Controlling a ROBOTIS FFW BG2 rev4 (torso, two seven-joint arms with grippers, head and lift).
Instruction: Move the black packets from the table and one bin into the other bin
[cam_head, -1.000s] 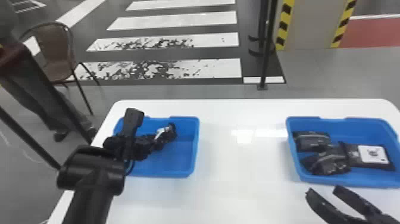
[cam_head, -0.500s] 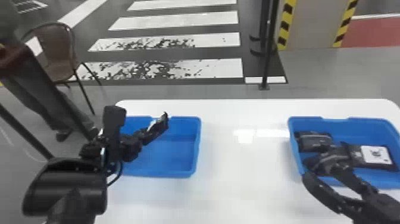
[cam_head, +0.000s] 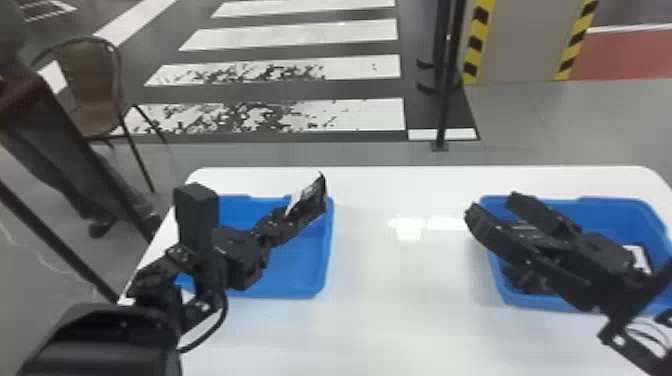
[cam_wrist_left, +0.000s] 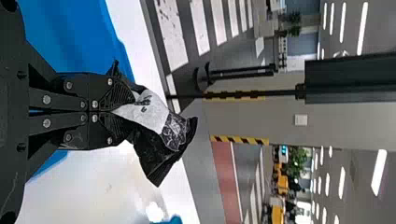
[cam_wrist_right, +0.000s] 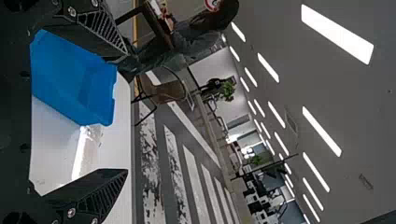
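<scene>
Packet (cam_head: 310, 197) with a white patch was clamped in the left gripper (cam_head: 292, 217), fingers squeezed together on one end and the rest poking out past the tips. It was tilted up over the far right part of the left blue bin (cam_head: 300, 272), as the head view had it. Right gripper (cam_head: 492, 207) was wide open above the right blue bin (cam_head: 615, 210), where a white-marked packet (cam_head: 640, 257) and some dark stuff (cam_head: 530, 280) were sitting. Both bins were on the white tabletop (cam_head: 400, 305), well apart.
</scene>
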